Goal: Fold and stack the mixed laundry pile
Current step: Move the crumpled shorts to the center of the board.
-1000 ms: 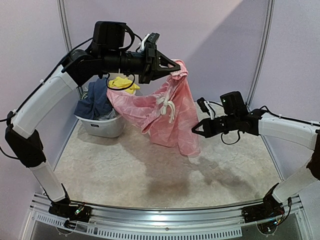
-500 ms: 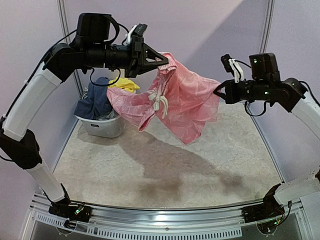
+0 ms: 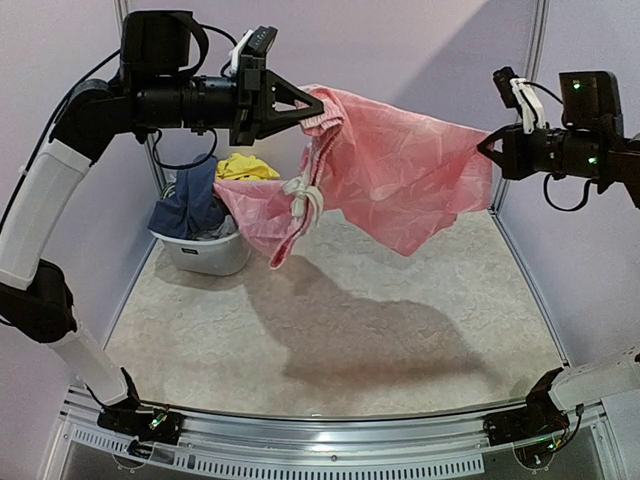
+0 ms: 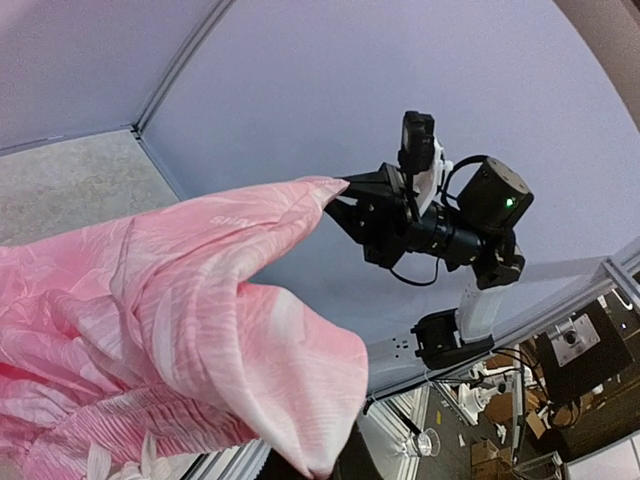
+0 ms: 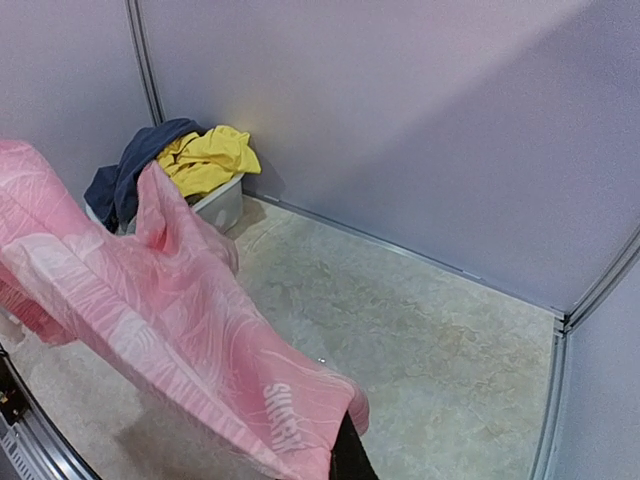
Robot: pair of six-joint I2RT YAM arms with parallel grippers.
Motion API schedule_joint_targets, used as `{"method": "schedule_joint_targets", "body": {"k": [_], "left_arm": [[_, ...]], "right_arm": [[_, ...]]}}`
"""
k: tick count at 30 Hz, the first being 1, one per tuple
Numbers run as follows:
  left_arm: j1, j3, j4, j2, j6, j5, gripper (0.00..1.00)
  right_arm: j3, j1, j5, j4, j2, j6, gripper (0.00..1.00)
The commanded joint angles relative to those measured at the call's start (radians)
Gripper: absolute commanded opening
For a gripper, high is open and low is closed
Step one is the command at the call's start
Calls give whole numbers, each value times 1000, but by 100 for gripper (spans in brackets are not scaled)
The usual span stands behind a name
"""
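- Desk (image 3: 330,340): lying well below cloth.
- Pale pink patterned piece (image 3: 400,180): hanging stretched in air, above and right of white tub (image 3: 205,258). Slack end sagging toward tub, so it is risking a snag on navy piece (image 3: 188,205) or yellow piece (image 3: 245,166) while lowering.
- Left fingers (image 3: 295,100), right fingers (image 3: 497,152): both closed, each pinching one cloth edge. Thin pinches; further spreading is risking slip and a crumpled drop.
- Drawstring (image 3: 300,195): dangling, likely bunching inside fold.

text: white lettering (image 5: 285,432) | on: pink garment (image 5: 150,300), near its held corner | reads: begins "SH", the rest too blurred to read
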Motion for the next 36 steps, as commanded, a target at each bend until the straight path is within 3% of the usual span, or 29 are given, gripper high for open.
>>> {"method": "schedule_joint_targets", "body": {"k": [1,12,22,30,33,36], "left_arm": [[-74,92,73,35,5,-3,0],[-147,131,104,63,33,20,0],[-255,51,44,19,43,47,0],[-295,-32,90,-73,31,44,0],[-292,-42,89,-88,60,11,0],[-237,-43,75,-98,72,-116,0]], "right_arm": [[95,6,70,-59,-46,-27,0],[164,5,92,-64,-168,-46,0],[180,5,-1,-59,-319,-94,0],[274,6,-52,-108,-333,-77,0],[288,6,-71,-102,-313,-69,0],[289,5,-3,-83,-247,-73,0]]}}
